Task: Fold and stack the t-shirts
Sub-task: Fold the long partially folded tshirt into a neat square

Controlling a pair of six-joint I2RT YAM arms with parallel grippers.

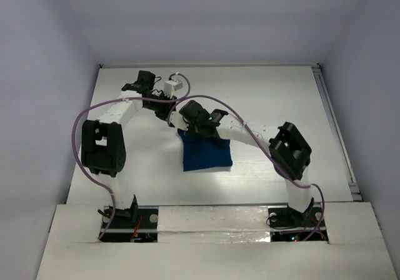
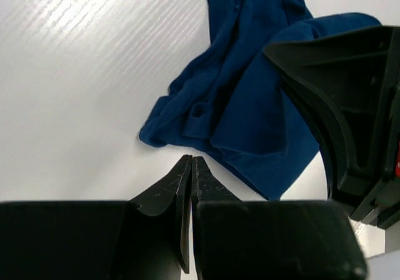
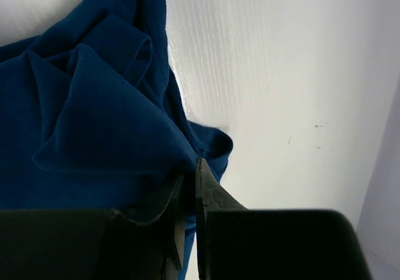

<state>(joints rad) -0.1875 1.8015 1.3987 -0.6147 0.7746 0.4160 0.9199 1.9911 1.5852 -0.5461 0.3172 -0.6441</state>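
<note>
A dark navy t-shirt lies folded into a rough rectangle at the table's middle. Its far edge is lifted and bunched under my right gripper. In the right wrist view the right gripper is shut on a fold of the t-shirt, with cloth pinched between its fingers. My left gripper is shut with nothing in it, its tips just short of the crumpled t-shirt edge. In the top view the left gripper sits just left of the right one.
White table enclosed by grey walls. A small white box on the left arm's wrist sits at the back. A metal rail runs along the table's right edge. The right gripper's black body fills the right of the left wrist view.
</note>
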